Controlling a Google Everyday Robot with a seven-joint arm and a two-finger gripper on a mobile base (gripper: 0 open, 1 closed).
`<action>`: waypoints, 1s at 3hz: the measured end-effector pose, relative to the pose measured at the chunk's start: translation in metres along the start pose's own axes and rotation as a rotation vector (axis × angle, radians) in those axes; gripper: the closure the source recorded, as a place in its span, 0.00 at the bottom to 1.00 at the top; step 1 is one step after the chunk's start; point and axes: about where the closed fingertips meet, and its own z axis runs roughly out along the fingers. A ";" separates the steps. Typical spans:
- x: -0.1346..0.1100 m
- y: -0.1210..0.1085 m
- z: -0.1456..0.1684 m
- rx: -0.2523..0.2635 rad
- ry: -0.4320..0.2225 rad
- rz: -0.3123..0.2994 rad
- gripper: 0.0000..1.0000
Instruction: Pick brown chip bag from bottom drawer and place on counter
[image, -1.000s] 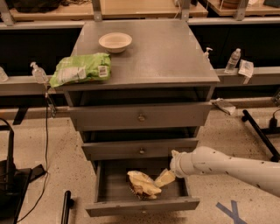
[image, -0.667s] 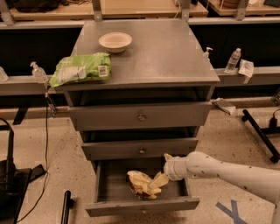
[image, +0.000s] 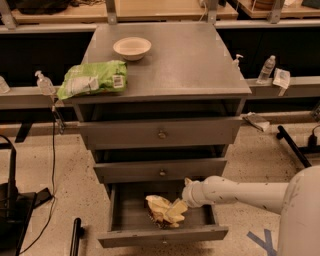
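The brown chip bag (image: 159, 210) lies crumpled on the floor of the open bottom drawer (image: 162, 235), its pale cream edges up and little brown showing. My gripper (image: 177, 209) reaches into the drawer from the right on a white arm (image: 235, 192) and sits at the bag's right side, against it. The grey metal counter (image: 175, 70) tops the cabinet above.
A bright green chip bag (image: 92, 79) lies at the counter's front left corner and a white bowl (image: 132, 47) stands further back. Two shut drawer fronts with knobs (image: 161, 134) sit above the open drawer. Bottles (image: 268, 69) stand on side rails. A black stand (image: 10, 200) is at left.
My arm has moved left and deeper into the drawer, bringing the gripper up against the bag. The bag has stayed on the drawer floor.
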 end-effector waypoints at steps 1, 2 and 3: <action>0.012 0.010 0.018 -0.095 -0.011 0.059 0.00; 0.022 0.024 0.035 -0.185 -0.024 0.070 0.00; 0.040 0.036 0.054 -0.223 0.014 0.072 0.00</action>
